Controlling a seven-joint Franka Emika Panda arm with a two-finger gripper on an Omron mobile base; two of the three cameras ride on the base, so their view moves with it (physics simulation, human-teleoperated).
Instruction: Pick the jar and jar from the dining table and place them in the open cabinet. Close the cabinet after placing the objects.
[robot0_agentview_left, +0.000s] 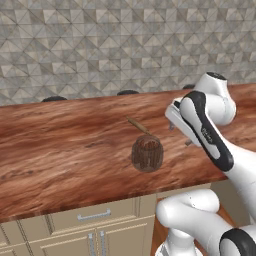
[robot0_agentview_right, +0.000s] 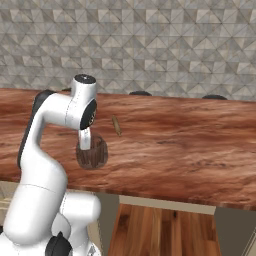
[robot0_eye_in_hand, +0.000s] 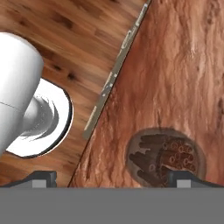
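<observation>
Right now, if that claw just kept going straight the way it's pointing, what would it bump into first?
The open claw points down at the dining table. Its middle would probably meet bare wood near the table's front edge, while one fingertip looks lined up over the jar of brown sticks. Depth is hard to judge.

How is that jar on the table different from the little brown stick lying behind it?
The jar stands upright, squat and round; the stick lies flat, thin and long. The jar is clear glass packed with brown sticks; the stick is loose and bare. The jar sits nearer the table front edge; the stick farther back. Both rest on the wooden top.
</observation>
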